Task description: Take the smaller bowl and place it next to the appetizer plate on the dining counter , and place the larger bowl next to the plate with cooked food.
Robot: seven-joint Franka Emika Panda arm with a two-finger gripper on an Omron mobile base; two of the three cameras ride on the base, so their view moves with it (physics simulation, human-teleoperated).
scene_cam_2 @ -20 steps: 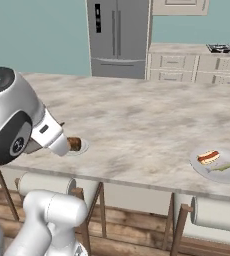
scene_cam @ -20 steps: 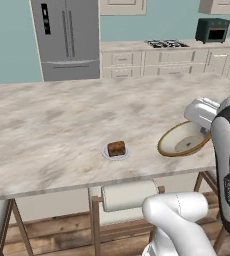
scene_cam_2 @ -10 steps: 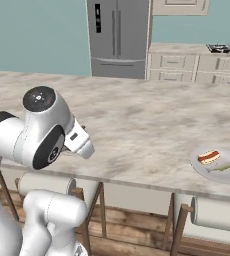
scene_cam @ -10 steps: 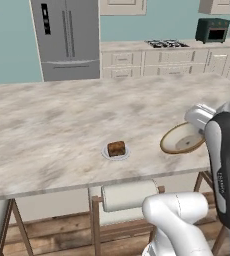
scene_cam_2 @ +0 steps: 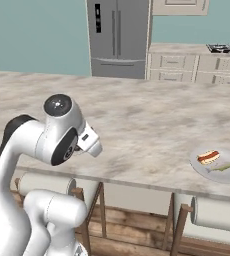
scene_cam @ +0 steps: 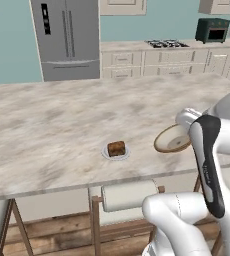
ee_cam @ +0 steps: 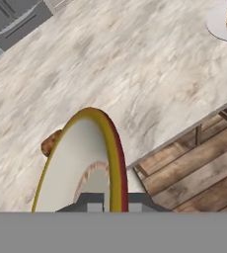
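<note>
I'm looking into a home kitchen. A stainless steel refrigerator [scene_cam: 68, 39] stands against the teal far wall, with cream drawer cabinets [scene_cam: 159, 62] to its right carrying a gas cooktop [scene_cam: 166, 43] and a dark toaster oven [scene_cam: 212, 30]. Nearer me runs a broad marbled dining table [scene_cam: 47, 130], with wooden-legged stools [scene_cam: 128, 196] tucked under its near edge, over a wood plank floor [scene_cam_2: 132, 225].

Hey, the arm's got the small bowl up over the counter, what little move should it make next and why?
Probably carry it a bit further toward the appetizer plate, then lower it. The tool is shut on the smaller bowl, which hangs tilted above the dining counter, off to one side of that plate with bare stone between them.
</note>
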